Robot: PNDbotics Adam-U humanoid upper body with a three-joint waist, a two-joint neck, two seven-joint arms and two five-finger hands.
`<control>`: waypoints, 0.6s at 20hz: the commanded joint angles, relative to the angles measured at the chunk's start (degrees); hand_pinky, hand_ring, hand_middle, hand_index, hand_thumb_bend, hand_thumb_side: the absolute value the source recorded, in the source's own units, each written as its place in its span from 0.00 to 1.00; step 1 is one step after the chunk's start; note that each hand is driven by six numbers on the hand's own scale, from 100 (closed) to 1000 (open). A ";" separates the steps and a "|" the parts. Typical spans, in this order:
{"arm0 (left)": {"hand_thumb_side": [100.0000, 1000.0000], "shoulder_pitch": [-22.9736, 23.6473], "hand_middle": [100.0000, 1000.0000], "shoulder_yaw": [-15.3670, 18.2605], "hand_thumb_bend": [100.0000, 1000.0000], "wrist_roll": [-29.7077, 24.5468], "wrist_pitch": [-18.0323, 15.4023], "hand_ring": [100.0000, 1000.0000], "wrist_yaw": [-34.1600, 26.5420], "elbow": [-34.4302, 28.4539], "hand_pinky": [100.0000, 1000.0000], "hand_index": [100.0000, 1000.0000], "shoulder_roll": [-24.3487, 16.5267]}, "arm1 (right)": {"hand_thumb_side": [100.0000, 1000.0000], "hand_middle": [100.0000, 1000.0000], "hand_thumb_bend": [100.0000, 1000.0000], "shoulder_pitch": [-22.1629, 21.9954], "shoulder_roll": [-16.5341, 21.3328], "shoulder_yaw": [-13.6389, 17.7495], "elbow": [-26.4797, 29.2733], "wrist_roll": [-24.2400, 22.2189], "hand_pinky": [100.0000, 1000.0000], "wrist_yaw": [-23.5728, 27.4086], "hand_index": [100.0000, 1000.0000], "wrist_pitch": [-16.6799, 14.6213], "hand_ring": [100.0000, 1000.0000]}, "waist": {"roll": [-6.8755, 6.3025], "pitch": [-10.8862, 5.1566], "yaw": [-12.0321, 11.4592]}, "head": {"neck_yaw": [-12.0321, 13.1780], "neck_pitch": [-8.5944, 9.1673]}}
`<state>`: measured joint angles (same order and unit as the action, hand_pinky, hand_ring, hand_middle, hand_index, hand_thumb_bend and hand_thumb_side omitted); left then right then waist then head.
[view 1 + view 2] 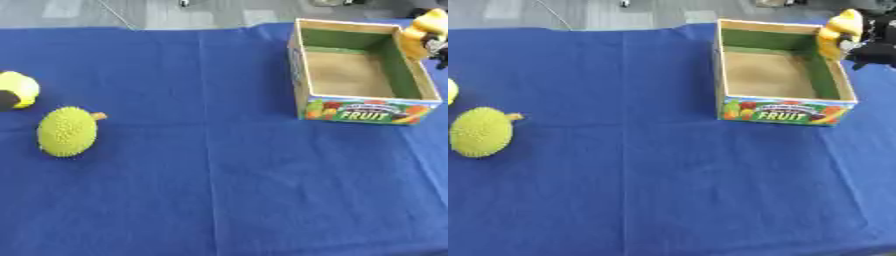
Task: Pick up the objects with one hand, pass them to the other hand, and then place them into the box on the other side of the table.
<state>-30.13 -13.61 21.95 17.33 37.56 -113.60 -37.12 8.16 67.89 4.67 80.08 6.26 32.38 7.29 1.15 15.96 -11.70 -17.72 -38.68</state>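
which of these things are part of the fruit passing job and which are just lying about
Part of the job:
- right hand, holding a yellow fruit at the box's far right corner
- fruit box, nothing in it
- spiky green fruit on the left
- yellow round fruit at the left edge

Just there:
- blue cloth over the table
- grey floor beyond it

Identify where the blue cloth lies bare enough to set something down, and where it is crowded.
Bare: the wide stretch between the spiky green fruit and the fruit box, and all the near cloth. Crowded: the left edge, with a yellow object, and the box's far right corner, where the right hand holds a yellow fruit.
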 commanded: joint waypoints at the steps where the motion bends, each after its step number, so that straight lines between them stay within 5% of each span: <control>1: 0.30 -0.32 0.53 1.15 0.94 0.56 0.10 0.64 0.34 -0.94 0.74 0.67 -2.18 | 0.00 0.40 0.00 -0.70 3.44 1.72 2.24 -0.82 0.35 -1.23 0.46 -0.78 0.47 | 0.80 0.07 0.01 | 0.13 0.70; 12: 0.30 -0.20 0.53 1.70 0.95 1.04 0.24 0.65 1.16 -0.99 0.75 0.67 -2.13 | 0.00 0.39 0.00 -0.81 4.02 1.15 4.72 3.32 0.35 -4.97 0.46 -1.88 0.46 | 0.88 0.11 -0.54 | -0.83 1.28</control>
<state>-29.76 -12.86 22.71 17.60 38.36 -113.61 -37.49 6.77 68.87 5.19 84.53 8.69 27.93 5.46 1.40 16.10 -12.26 -18.25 -38.23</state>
